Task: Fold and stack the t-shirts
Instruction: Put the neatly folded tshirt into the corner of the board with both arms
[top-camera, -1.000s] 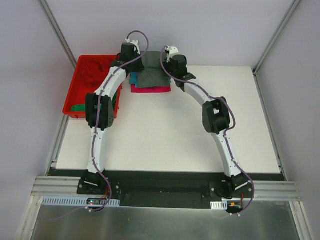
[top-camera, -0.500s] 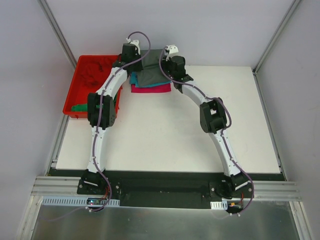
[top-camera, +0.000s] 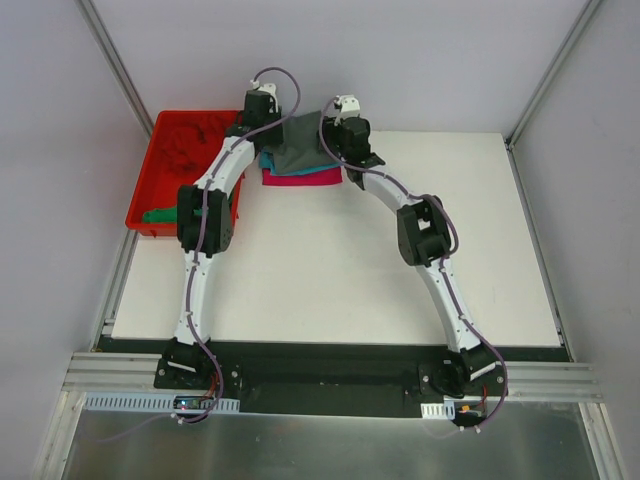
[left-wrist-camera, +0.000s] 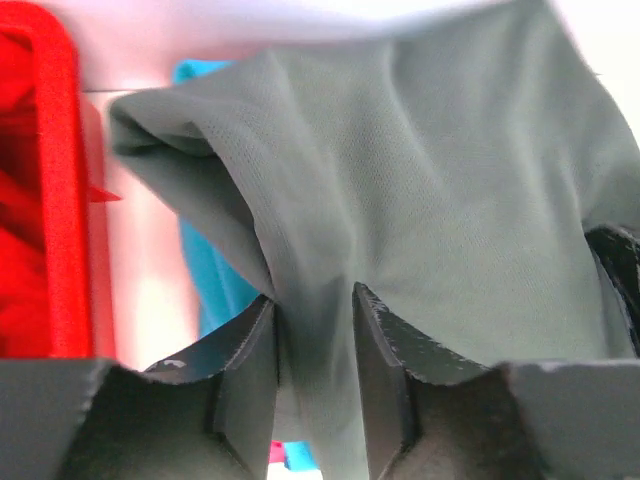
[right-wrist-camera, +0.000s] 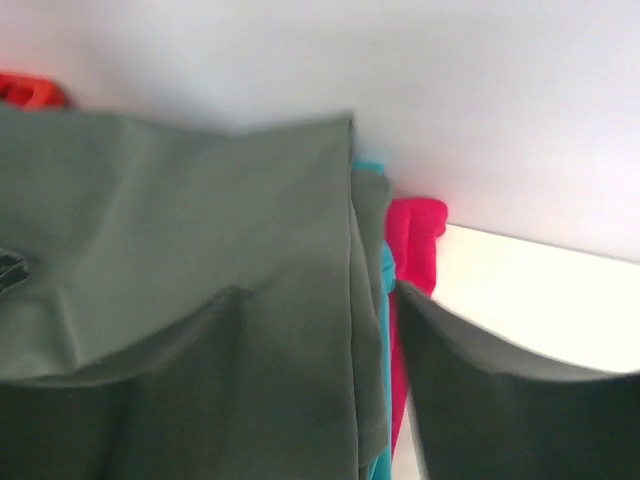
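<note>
Though wrinkled, dark grey t-shirt (top-camera: 300, 150) roughly rectangular.

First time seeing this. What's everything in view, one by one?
dark grey t-shirt: one, dark grey, top of far stack
teal t-shirt: one, teal, beneath it
magenta t-shirt: one, magenta, same stack
red t-shirt: one, red, inside the bin
green t-shirt: one, green, bin's near end
bin: one, red, far left
table: one, white, under everything
left arm, right arm: two, white and black, reaching the stack
left tool, right tool: two, black, at the grey cloth
</note>
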